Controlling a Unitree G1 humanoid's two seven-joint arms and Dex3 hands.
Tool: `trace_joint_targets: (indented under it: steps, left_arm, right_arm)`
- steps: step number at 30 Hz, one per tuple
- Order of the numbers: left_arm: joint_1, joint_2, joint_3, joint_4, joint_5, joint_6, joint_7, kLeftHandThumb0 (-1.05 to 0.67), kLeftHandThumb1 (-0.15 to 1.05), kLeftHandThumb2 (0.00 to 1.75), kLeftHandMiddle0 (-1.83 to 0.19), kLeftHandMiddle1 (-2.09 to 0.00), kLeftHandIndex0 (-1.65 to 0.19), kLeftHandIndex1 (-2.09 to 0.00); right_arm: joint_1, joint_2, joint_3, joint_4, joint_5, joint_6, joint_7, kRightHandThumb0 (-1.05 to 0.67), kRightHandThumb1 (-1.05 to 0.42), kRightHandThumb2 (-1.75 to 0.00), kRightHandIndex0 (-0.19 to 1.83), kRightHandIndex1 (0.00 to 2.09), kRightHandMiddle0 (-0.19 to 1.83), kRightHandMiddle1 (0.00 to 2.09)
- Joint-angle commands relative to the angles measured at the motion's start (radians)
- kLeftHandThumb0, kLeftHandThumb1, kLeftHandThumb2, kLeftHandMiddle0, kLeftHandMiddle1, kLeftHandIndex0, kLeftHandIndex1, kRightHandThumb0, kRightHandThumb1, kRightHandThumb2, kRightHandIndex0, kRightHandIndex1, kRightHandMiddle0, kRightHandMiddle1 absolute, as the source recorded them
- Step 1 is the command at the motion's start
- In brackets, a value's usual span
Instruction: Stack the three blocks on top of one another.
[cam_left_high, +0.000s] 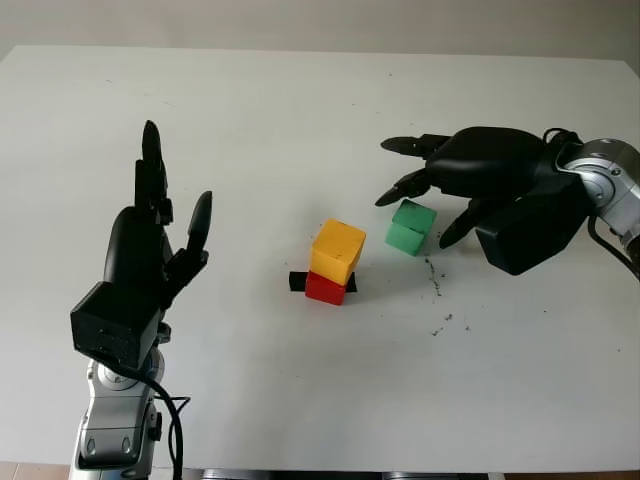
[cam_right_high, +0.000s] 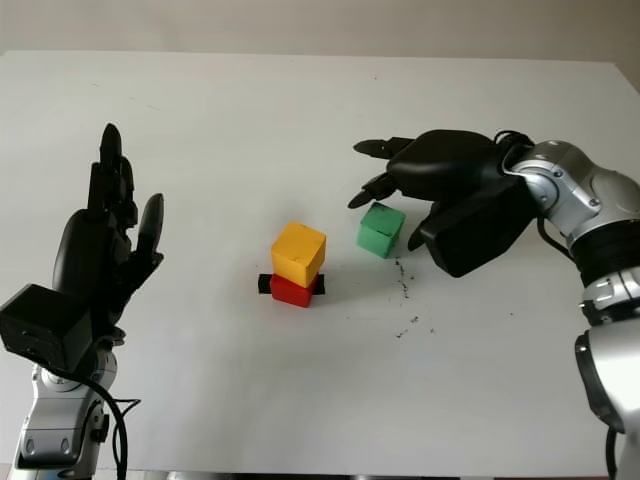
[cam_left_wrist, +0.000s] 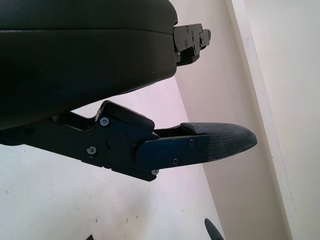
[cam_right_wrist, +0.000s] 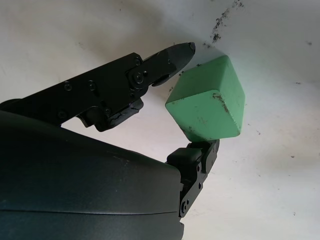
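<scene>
A white table (cam_left_high: 300, 120) holds three blocks, and a pale wall runs behind its far edge.

Near the middle of the table, the yellow block (cam_left_high: 337, 251) sits on the red block (cam_left_high: 325, 288), turned a bit and hanging over one side. A small black thing (cam_left_high: 297, 282) lies against the red block. The green block (cam_left_high: 411, 227) stands on the table just beside them, toward the right edge, with dark specks (cam_left_high: 436, 280) scattered near it. The right hand (cam_left_high: 470, 175) hangs over the green block, open and holding nothing. The right wrist view shows what the head views do not: one fingertip (cam_right_wrist: 175, 55) is just beside the green block's top corner, and another finger is just under it. The left hand (cam_left_high: 150, 250) is open and held up near the left edge, well apart from the blocks.
</scene>
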Motion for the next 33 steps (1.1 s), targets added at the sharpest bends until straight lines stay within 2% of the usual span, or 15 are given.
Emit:
trace_joint_targets:
  steps: [1,15,17,18,19,23,27,33]
  left_arm:
    - [0.009,0.005,0.002,-0.001,0.002,-0.010,0.000,-0.81,1.05,0.53,0.18,-0.05,0.16,-0.05]
    - [0.012,0.006,0.002,0.001,0.021,-0.012,0.005,-0.82,1.05,0.53,0.17,-0.06,0.16,-0.06]
    - [0.012,0.001,0.001,-0.006,0.019,-0.003,0.006,-0.83,1.05,0.52,0.16,-0.06,0.15,-0.06]
    - [0.013,0.001,0.001,-0.006,0.017,-0.003,0.004,-0.83,1.05,0.52,0.16,-0.06,0.15,-0.06]
    - [0.012,0.001,0.001,-0.003,0.015,-0.007,0.003,-0.82,1.05,0.52,0.17,-0.05,0.16,-0.06]
    - [0.016,0.003,0.000,-0.004,0.017,-0.005,0.001,-0.83,1.05,0.52,0.17,-0.05,0.16,-0.05]
    - [0.017,-0.002,-0.001,-0.012,0.020,0.007,0.006,-0.83,1.05,0.52,0.15,-0.06,0.15,-0.06]
    - [0.016,-0.001,-0.001,-0.005,0.017,-0.005,0.004,-0.83,1.05,0.52,0.16,-0.05,0.15,-0.06]
  right_arm:
    - [-0.001,-0.006,0.003,0.009,-0.002,-0.016,-0.014,-0.41,-0.85,-0.06,-0.03,0.06,0.56,0.21]
    - [0.024,0.009,-0.019,0.041,0.066,-0.057,-0.064,-0.44,-0.87,-0.06,0.06,0.08,0.68,0.29]
    - [0.024,0.009,-0.018,0.046,0.064,-0.062,-0.077,-0.43,-0.89,-0.06,0.08,0.07,0.71,0.38]
    - [0.025,0.008,-0.018,0.049,0.060,-0.071,-0.092,-0.43,-0.89,-0.06,0.10,0.07,0.68,0.52]
    - [0.025,0.008,-0.017,0.053,0.055,-0.079,-0.108,-0.43,-0.90,-0.05,0.14,0.06,0.62,0.75]
    - [0.021,0.006,-0.011,0.065,0.042,-0.097,-0.141,-0.41,-0.91,-0.06,0.18,0.06,0.55,1.06]
    - [0.016,0.007,-0.007,0.083,0.031,-0.120,-0.170,-0.42,-0.92,-0.05,0.21,0.07,0.52,1.20]
    - [0.007,0.007,-0.003,0.090,0.030,-0.116,-0.150,-0.41,-0.93,-0.06,0.22,0.06,0.49,1.26]
